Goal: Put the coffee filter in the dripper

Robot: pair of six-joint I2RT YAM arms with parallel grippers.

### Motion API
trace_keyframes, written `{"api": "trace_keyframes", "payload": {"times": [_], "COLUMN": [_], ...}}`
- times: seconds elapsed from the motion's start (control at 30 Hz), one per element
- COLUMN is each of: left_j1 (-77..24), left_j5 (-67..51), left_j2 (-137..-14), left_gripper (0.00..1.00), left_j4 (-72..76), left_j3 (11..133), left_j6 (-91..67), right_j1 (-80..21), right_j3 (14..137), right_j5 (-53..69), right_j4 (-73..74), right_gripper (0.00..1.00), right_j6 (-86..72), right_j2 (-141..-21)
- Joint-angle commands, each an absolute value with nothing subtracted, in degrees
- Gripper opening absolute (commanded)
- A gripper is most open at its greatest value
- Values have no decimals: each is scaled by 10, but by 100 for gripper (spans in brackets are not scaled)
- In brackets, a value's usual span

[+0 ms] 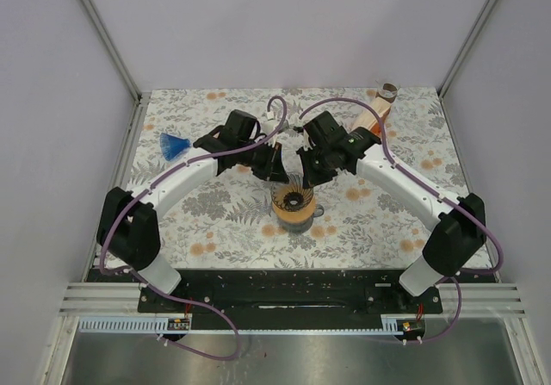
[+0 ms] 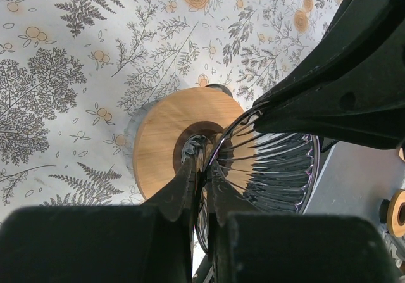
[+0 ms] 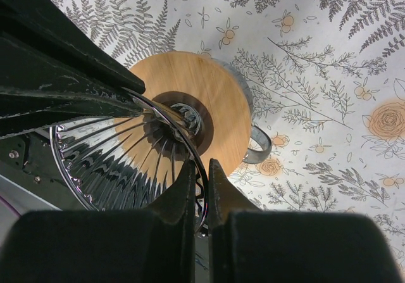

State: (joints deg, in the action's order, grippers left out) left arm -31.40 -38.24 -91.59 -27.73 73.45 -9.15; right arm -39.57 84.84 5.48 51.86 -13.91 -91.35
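Since both claws are closed on glass, a tipped or dragged dripper is judged the main risk.

Bench (image 1: pixel 207 221): floral cover, with the dripper (image 1: pixel 291 204) stood near its middle. The dripper is upright on its wooden collar (image 2: pixel 164 137), handle (image 3: pixel 258 145) on the side towards the right arm.

Left claw (image 2: pixel 204 175): closed to a slit, with the dripper's glass rim (image 2: pixel 315 169) apparently pinched in it.

Right claw (image 3: pixel 200 172): likewise closed to a slit on the rim, a short way along from the left claw.

No paper filter can be made out inside the dripper or in either claw. A tan object (image 1: pixel 379 109) well beyond the dripper, far right, may be the filter stock, but this cannot be confirmed. The placing step is judged not yet done.

Failure modes:
- If either arm is lifted or swung before release, the dripper would be tilted or pulled over.
- The thin rim could be chipped by uneven pull from two neighbouring grips.
- A slip could be caused by so narrow a bite on smooth glass.

Both grips should be released before any retreat is made.
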Motion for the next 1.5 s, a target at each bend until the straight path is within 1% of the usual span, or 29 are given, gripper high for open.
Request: {"api": "trace_keyframes", "payload": {"times": [0.0,0.4,0.47,0.6,0.83,1.07,1.23,1.3,1.47], "left_j1": [-324,-331,-335,-336,-339,-342,-373,-374,-373], "left_j5": [-361,-331,-314,-330,-316,-286,-246,-252,-260], "left_j2": [-927,-947,-952,-952,-952,-933,-927,-932,-931], "left_gripper": [0,0,0,0,0,0,0,0,0], "left_j4": [-246,-247,-237,-207,-172,-135,-123,-124,-149], "left_j3": [737,703,688,650,594,558,527,529,581], "left_j6": [-103,-64,-53,-52,-43,-23,10,4,3], "right_j1": [-402,-399,-398,-398,-397,-396,-397,-396,-397], "right_j3": [833,751,744,730,706,692,675,664,670], "right_j5": [25,7,7,11,4,-13,-23,-16,-12], "right_j4": [511,454,450,437,417,397,387,376,380], "right_gripper": [0,0,0,0,0,0,0,0,0], "right_j6": [-127,-125,-126,-125,-127,-129,-132,-132,-137], "right_j2": [-936,-950,-959,-964,-964,-970,-967,-965,-960]}}
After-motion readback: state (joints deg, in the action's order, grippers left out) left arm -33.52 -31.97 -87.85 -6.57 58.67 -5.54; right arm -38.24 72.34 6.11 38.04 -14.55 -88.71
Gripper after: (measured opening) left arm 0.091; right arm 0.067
